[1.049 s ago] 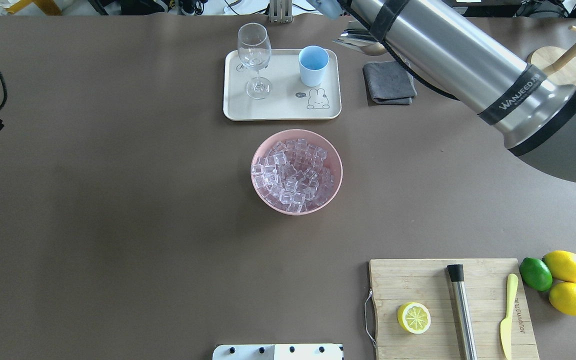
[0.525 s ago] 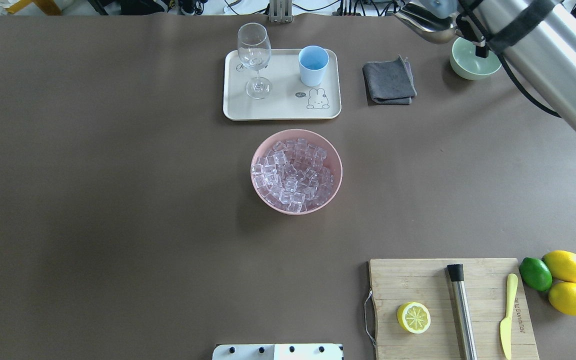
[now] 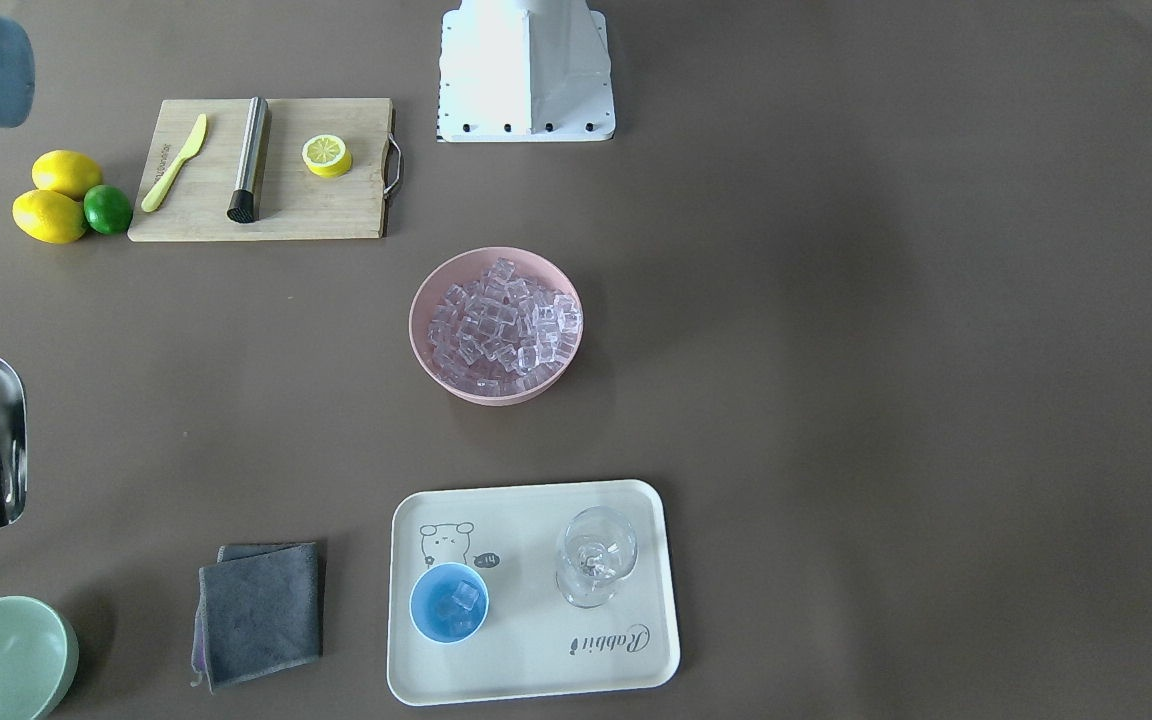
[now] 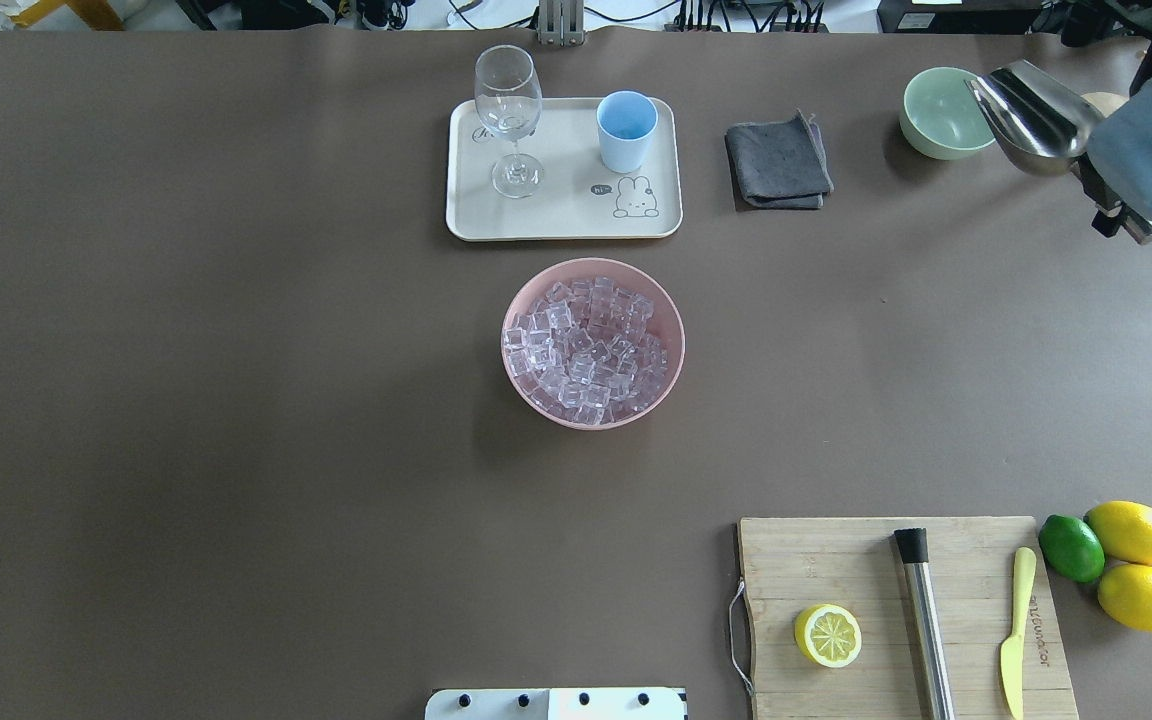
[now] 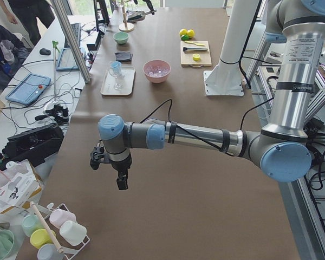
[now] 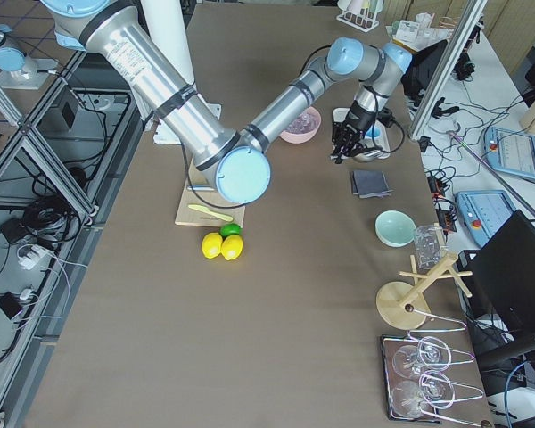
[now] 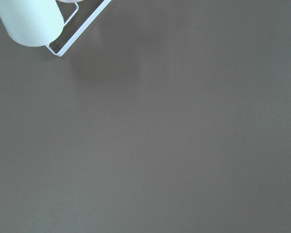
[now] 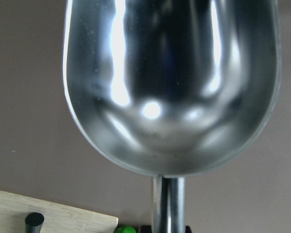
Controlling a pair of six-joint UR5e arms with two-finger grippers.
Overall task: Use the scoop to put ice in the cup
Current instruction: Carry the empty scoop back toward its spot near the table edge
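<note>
Shiny steel trough scoop (image 4: pixel 1031 115): empty, airborne near far right corner, mouth toward far-left, handle clamped in right gripper (image 4: pixel 1106 200). Clear ice cubes (image 4: pixel 591 345) in pink bowl (image 4: pixel 508 335) at counter centre, left of scoop, toward robot. Small light-blue cup (image 4: pixel 626 140) at mid far edge, holds few cubes. Right arm nearer. Left gripper (image 5: pixel 121 183) near left edge, opening unreadable.

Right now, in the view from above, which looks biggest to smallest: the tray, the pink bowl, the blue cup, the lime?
1. Tray
2. Pink bowl
3. Blue cup and lime: they look nearly alike here, so I won't rank them.
</note>
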